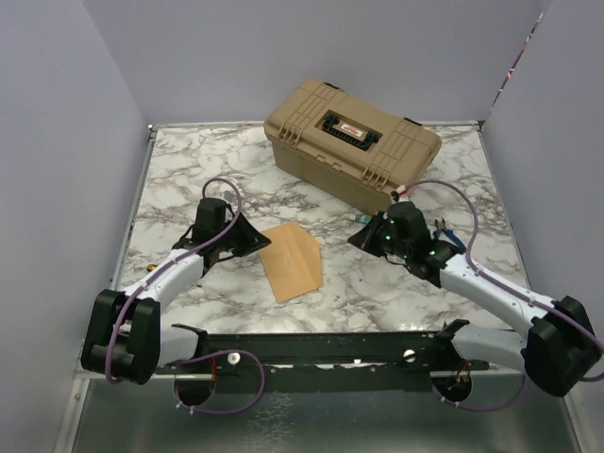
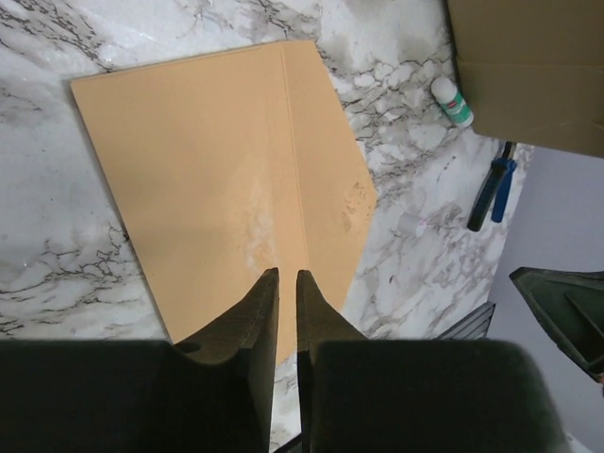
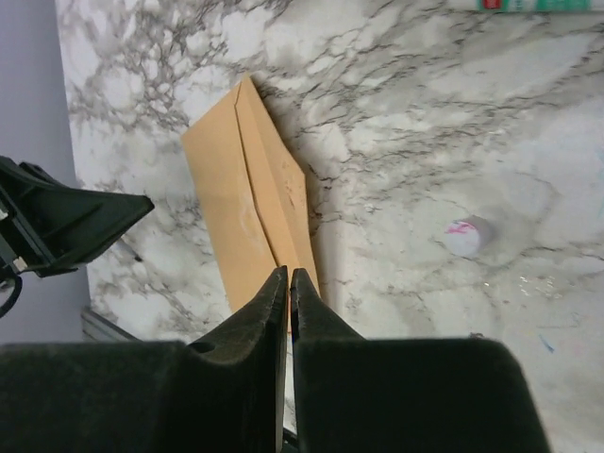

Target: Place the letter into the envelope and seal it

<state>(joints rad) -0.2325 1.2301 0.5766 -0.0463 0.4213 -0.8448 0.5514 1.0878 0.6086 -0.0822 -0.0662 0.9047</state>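
Envelope (image 1: 293,261) lies flat; case's (image 1: 316,142) red label (image 1: 351,126) illegible.

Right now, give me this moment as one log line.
envelope: flat on table, flap open | letter: not visible | left fingers: nearly closed at envelope edge | right fingers: closed, pointing at envelope

A robotics lab test cell is being shown. A marble-patterned tabletop (image 1: 189,170) is being boxed in by plain lavender walls (image 1: 57,142) standing beyond and outboard of the left pincer (image 1: 267,243) and the right pincer (image 1: 355,237). Behind both pincers, a black mounting rail (image 1: 330,351) is being run along the near edge. A tan equipment case (image 1: 351,142) is being kept just beyond the right pincer.
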